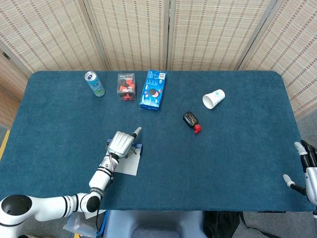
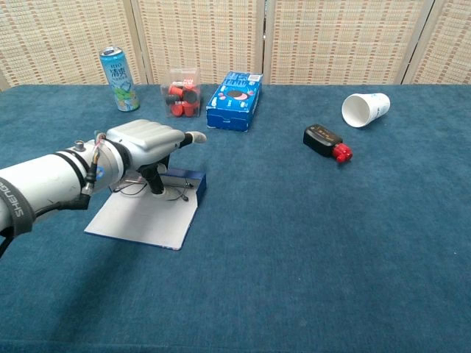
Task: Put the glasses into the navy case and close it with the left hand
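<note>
The navy case (image 2: 190, 180) lies open at the table's front left, its white inside lid (image 2: 140, 217) flat toward me. Thin wire glasses (image 2: 176, 193) sit low over the case, partly hidden under my left hand (image 2: 143, 143). That hand hovers palm down above them, its thumb pressed down onto the frame and one finger stretched toward the right; it seems to pinch the glasses. In the head view the left hand (image 1: 121, 143) covers most of the case (image 1: 130, 167). My right hand (image 1: 307, 171) shows only at the lower right edge, off the table, fingers apart and holding nothing.
Along the back stand a drink can (image 2: 116, 68), a clear box of red pieces (image 2: 182, 94) and a blue carton (image 2: 235, 90). A paper cup (image 2: 366, 109) lies on its side at the right, with a small black and red object (image 2: 327, 142) near it.
</note>
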Available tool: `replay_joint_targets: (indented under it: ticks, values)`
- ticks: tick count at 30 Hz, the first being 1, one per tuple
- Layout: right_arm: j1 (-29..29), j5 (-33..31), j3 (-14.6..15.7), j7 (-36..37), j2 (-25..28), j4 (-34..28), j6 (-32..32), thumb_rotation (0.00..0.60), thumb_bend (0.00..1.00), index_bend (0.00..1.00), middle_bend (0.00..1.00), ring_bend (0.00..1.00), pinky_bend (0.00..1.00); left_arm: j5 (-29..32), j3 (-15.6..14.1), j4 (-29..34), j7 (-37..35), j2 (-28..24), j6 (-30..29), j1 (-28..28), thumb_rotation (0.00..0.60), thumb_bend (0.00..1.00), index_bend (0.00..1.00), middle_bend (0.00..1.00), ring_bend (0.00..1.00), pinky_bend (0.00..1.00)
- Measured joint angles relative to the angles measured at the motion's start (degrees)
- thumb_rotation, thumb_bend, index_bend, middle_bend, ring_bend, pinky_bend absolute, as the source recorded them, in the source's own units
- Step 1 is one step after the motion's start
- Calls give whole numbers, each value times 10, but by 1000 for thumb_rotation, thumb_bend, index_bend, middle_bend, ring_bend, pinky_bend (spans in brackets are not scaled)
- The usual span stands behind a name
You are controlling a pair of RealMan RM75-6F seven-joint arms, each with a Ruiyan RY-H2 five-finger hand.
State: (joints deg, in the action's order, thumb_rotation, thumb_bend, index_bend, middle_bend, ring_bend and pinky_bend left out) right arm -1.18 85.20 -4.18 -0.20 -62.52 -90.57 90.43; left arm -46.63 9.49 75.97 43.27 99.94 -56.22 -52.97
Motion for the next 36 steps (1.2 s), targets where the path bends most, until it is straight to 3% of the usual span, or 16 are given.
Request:
replay_joint_targets:
  ticks: [10,17,19,23,25,28,32,36]
  values:
    - [2,2,-2,-1,1,-1,-1,600,190,0,55,75,107,-4,0,35,-4,-22,-14,10,600,217,1,985,973,1000]
    - [3,4,-2,1,0,1,-2,600,189,0,54,75,107,-61,-13,89,-43,-64,-55,42,600,217,41,788,756,997]
    - [3,5,-2,1,0,2,-2,600,189,0,54,75,107,-90,-21,102,-63,-79,-69,55,600,217,59,719,671,951]
    - [5,6,-2,0,-1,2,-3,600,189,0,54,75,107,-152,-39,116,-107,-105,-91,79,600,217,67,528,479,777]
    - [6,8,-2,-1,-1,1,-4,600,188,0,54,75,107,-189,-52,119,-132,-118,-102,91,600,217,67,439,394,644]
    - [8,10,-2,-4,-2,-1,-5,600,189,0,54,75,107,-244,-70,119,-168,-134,-119,107,600,217,34,229,199,371]
    - [10,12,-2,-7,-3,-3,-6,600,189,0,54,75,107,-317,-97,111,-213,-149,-141,127,600,217,0,14,11,105]
    - [11,13,-2,-10,-3,-5,-7,600,189,0,55,75,107,-379,-130,96,-242,-165,-146,141,600,217,0,0,0,1]
